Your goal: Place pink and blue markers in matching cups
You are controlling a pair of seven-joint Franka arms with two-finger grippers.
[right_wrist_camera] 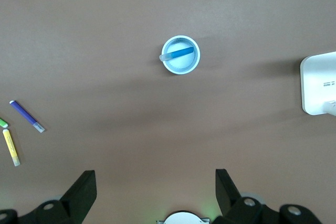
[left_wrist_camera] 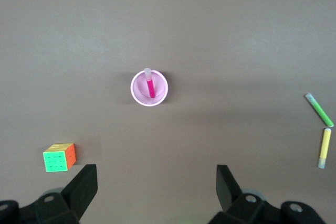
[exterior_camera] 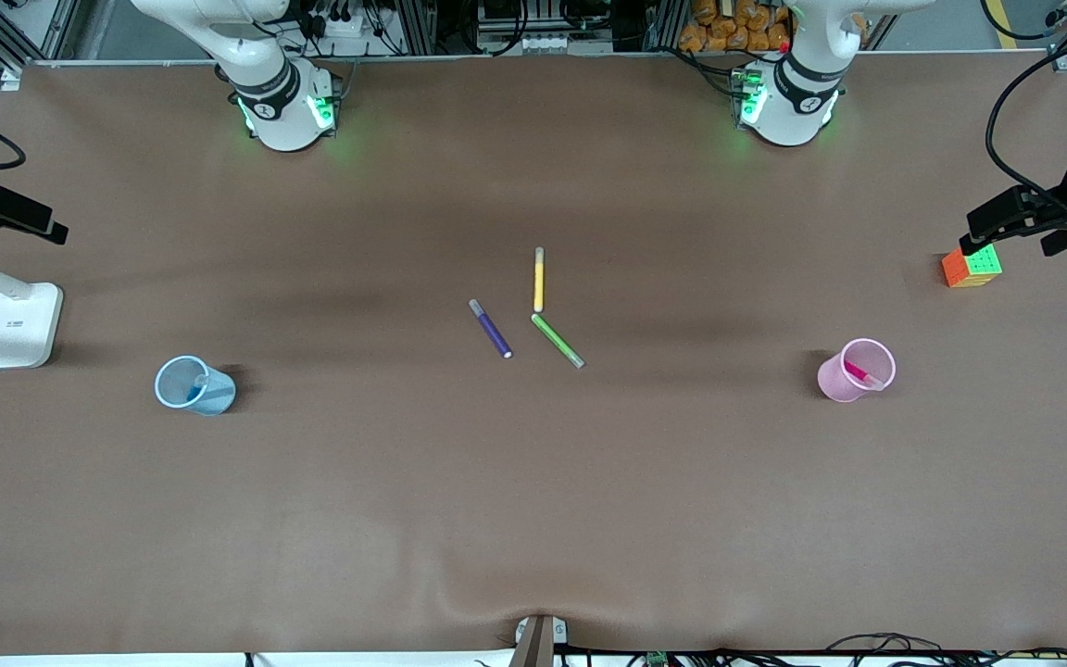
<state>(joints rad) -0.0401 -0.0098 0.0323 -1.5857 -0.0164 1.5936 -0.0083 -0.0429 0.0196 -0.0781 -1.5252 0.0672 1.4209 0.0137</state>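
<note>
The pink marker (exterior_camera: 859,372) (left_wrist_camera: 151,86) leans inside the pale pink cup (exterior_camera: 836,380) (left_wrist_camera: 137,95) toward the left arm's end of the table. Toward the right arm's end, the blue marker (exterior_camera: 196,391) (right_wrist_camera: 179,52) leans inside the pale blue cup (exterior_camera: 217,396) (right_wrist_camera: 172,67). My left gripper (left_wrist_camera: 156,182) hangs high above bare table with the pink cup below it, open and empty. High over the table, my right gripper (right_wrist_camera: 156,184) is open and empty too. Both hands show in the front view; the arms' bases do too.
A dark purple pen (exterior_camera: 490,328), a yellow pen (exterior_camera: 539,279) and a lime-green pen (exterior_camera: 558,340) lie together mid-table. A colourful cube (exterior_camera: 972,266) sits at the left arm's end, by the black left gripper in the front view. A white lamp base (exterior_camera: 20,324) stands at the right arm's end.
</note>
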